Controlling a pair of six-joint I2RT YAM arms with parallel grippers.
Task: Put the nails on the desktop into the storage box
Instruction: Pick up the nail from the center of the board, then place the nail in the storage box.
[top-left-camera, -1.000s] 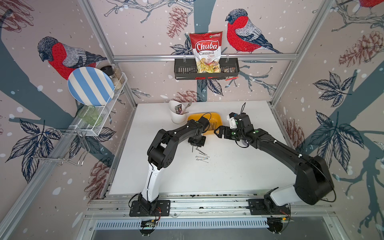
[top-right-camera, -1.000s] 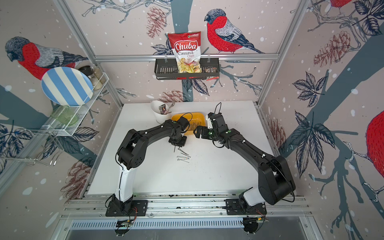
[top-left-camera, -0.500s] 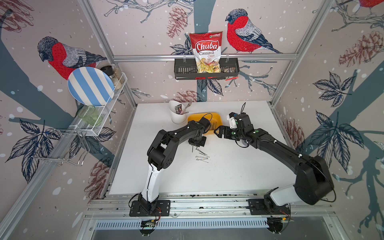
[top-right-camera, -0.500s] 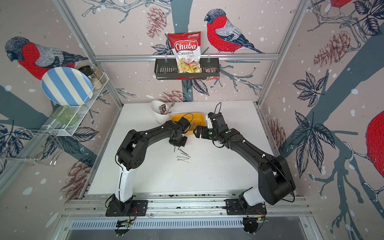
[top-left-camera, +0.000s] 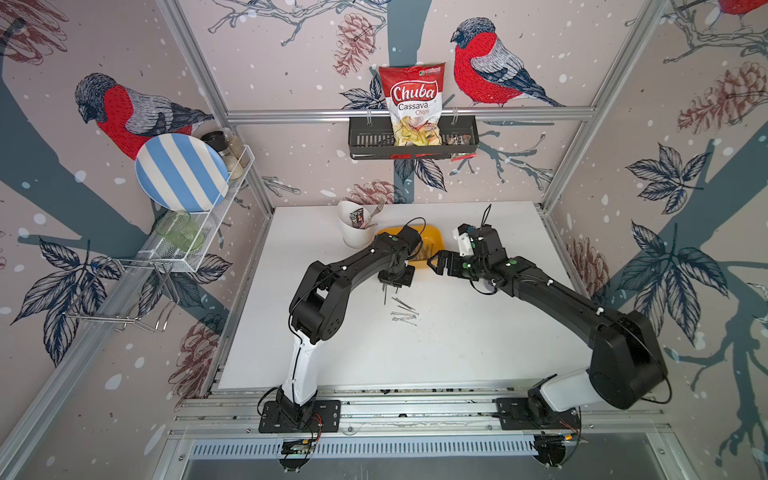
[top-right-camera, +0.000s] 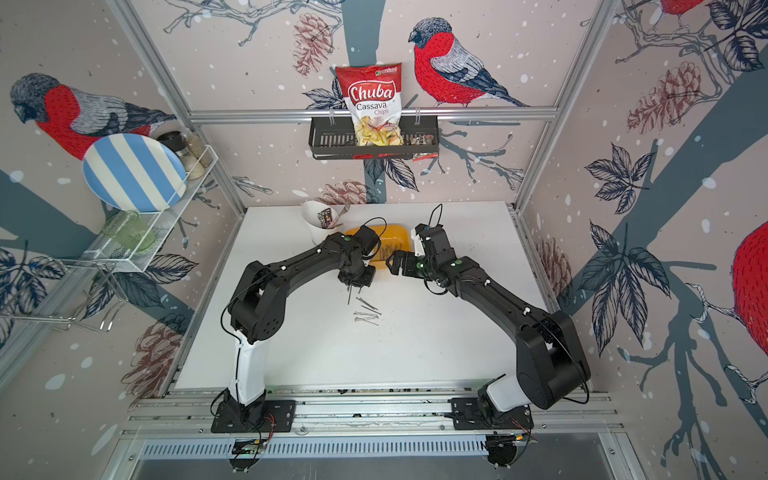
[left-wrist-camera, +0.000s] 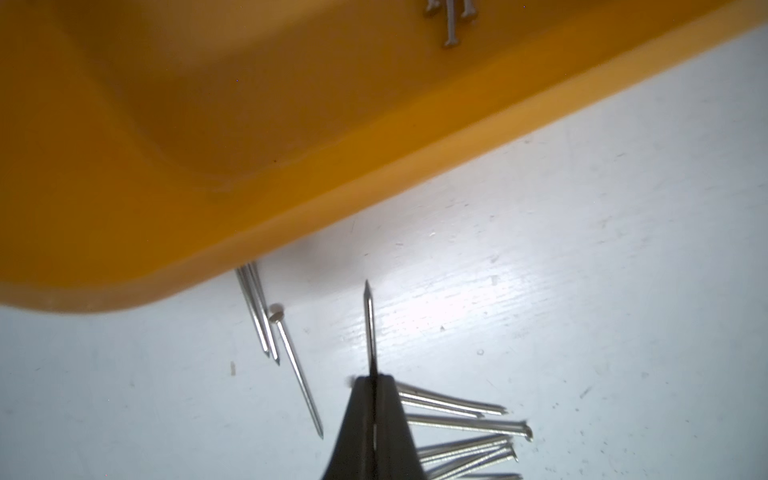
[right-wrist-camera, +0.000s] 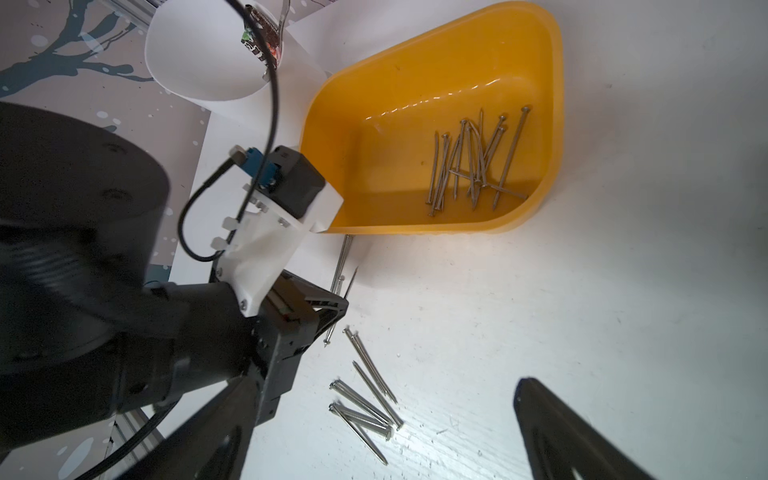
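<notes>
- The desktop (top-left-camera: 457, 353) serves as the work surface. The storage box (right-wrist-camera: 399, 95) is set at its far middle, judged so that both arms can reach it.
- The right gripper (top-left-camera: 432, 262) is held just beside the box with jaws spread wide and nothing between them, apparently parked clear of the other arm.
- The left gripper (left-wrist-camera: 372, 382) is closed tight on one nail (left-wrist-camera: 369, 324), whose point juts beyond the tips. A single nail was presumably chosen for a sure grip.
- A heap of nails (right-wrist-camera: 473, 162) lies in the box. A cluster (right-wrist-camera: 365, 407) lies on the desktop beside the left gripper, and two (left-wrist-camera: 257, 311) are lodged against the box rim.
</notes>
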